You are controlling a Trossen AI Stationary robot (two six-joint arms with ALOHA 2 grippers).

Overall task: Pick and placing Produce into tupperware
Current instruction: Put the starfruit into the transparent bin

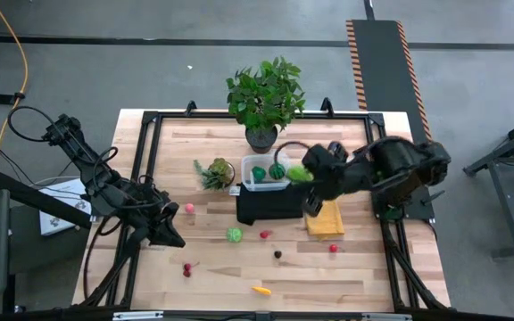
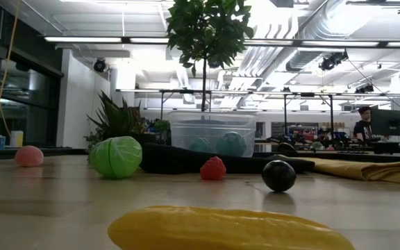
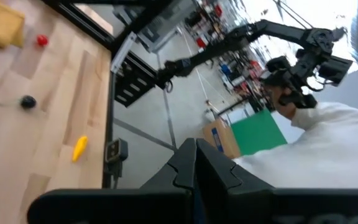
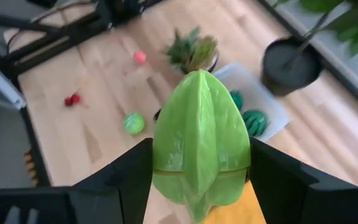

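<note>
- The tupperware (image 1: 266, 174) is open from above; only two dark green balls (image 1: 259, 173) lie inside, leaving bare floor toward its right end.
- The right gripper (image 1: 306, 176), jaws clamped on a light green leafy piece (image 4: 201, 143), hangs at the box's right edge, blocking approach from that side.
- Behind the box, the big leafy potted plant (image 1: 265, 100) overhangs; the small spiky plant (image 1: 215, 172) crowds its left end.
- The black cloth (image 1: 270, 205) lies against the front wall, the yellow cloth (image 1: 327, 218) beside it.
- The front tabletop (image 1: 221, 281) is wide open, with small pieces scattered well apart: a green ball (image 1: 234, 234), red berries (image 1: 186, 268), a yellow piece (image 1: 261, 289).
- The left gripper (image 1: 169, 234), jaws closed, occupies the tabletop's left edge.
</note>
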